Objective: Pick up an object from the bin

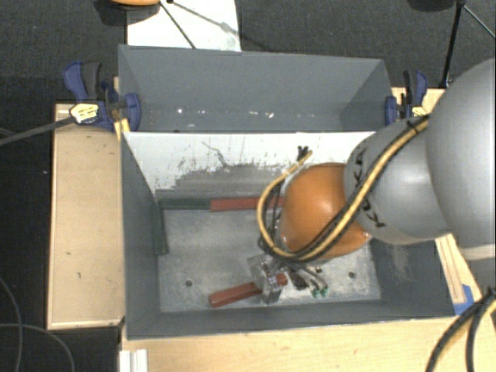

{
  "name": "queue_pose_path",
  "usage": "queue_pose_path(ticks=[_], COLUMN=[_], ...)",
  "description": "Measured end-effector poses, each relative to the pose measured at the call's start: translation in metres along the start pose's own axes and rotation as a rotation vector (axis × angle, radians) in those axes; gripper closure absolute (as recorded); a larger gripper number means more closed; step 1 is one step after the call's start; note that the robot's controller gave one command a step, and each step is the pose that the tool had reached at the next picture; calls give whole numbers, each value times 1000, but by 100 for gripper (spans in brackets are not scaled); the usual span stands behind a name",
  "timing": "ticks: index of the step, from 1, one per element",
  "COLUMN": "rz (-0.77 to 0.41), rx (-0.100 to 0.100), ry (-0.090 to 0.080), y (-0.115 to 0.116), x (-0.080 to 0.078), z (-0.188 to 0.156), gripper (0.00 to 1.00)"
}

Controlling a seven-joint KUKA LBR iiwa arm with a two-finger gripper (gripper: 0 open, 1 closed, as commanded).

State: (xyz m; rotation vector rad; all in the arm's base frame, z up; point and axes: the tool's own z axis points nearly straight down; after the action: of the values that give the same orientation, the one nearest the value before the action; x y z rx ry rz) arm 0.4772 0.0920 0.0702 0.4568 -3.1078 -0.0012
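In the camera view the arm reaches in from the right and bends steeply down, with the claw (270, 280) low over the front floor of the bin (143, 231). A reddish-brown stick (235, 294) lies flat there, its right end at the claw. Whether the claw is apart or together cannot be told.

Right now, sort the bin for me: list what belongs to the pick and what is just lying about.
Belongs to the pick: grey bin; gripper; reddish-brown stick at the front, its right end at the gripper.
Lying about: red bar along the back wall; dark green bar by the left wall.
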Motion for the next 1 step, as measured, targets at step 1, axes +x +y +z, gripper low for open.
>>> queue_pose_path(ticks=[1], rz=[4], rx=[0], ry=[-2], y=[1], x=[-45], z=[-115], gripper=[100])
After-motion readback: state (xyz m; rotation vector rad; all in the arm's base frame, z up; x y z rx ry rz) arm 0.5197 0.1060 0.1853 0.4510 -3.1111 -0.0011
